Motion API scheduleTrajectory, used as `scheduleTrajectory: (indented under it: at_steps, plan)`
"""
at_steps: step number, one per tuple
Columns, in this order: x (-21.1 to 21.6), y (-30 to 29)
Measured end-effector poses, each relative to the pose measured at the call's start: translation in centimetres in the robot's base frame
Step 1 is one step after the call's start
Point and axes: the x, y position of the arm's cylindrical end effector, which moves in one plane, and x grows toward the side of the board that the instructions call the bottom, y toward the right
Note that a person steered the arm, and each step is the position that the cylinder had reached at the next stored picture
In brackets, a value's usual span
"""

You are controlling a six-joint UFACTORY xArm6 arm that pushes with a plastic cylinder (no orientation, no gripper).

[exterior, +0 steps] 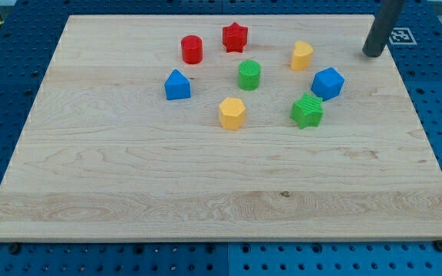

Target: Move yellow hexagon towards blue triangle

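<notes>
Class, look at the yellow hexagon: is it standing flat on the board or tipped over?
Flat. The yellow hexagon shows its level top face, sitting on the wooden board. My tip is far off, toward the view's top right.

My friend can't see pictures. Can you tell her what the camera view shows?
Eight small coloured blocks sit on a wooden board; the yellow hexagon lies right of the blue triangle. My tip rests far off at the view's top right, touching no block.

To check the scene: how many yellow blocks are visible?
2. The yellow hexagon lies near the centre; the other yellow block lies toward the view's top right. None seems hidden.
</notes>
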Motion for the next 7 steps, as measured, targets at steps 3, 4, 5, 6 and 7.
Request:
scheduleTrajectory:
  at_steps: [3,4,5,6,7]
  plan:
    - [19.8,-4.8]
    - [23.1,-13.6]
    - [22.8,-14.9]
    - [18.4,-16.7]
    - [16.5,-21.1]
